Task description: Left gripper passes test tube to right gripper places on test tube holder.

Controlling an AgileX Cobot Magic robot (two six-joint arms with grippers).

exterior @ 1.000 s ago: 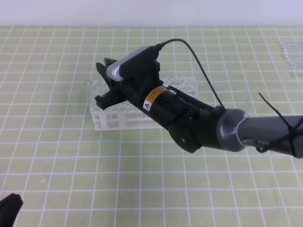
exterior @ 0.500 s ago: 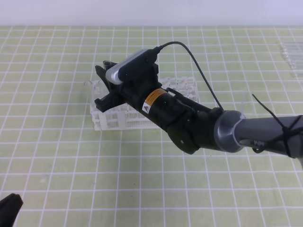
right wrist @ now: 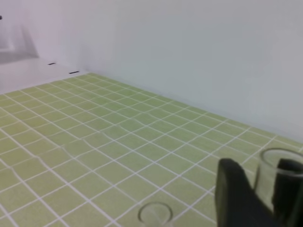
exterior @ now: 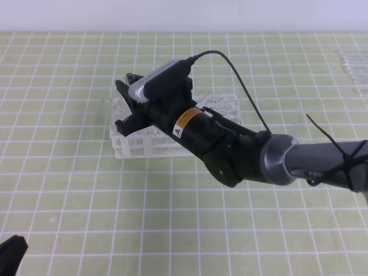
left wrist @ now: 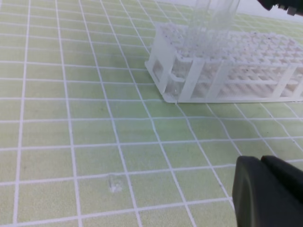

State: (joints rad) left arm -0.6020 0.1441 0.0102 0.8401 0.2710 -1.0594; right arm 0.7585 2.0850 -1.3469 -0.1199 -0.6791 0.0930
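Now right gripper (exterior: 127, 106) barely moves versus half-second ago, settled over test tube holder (exterior: 221, 106), clamped on test tube (right wrist: 271, 177); insertion near done. Left gripper (exterior: 10, 256) parked at worktop corner, state unclear.

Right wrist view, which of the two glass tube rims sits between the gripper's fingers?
The test tube at the right edge: its rim lies between the right gripper's black fingers. The other rim stands free, lower left.
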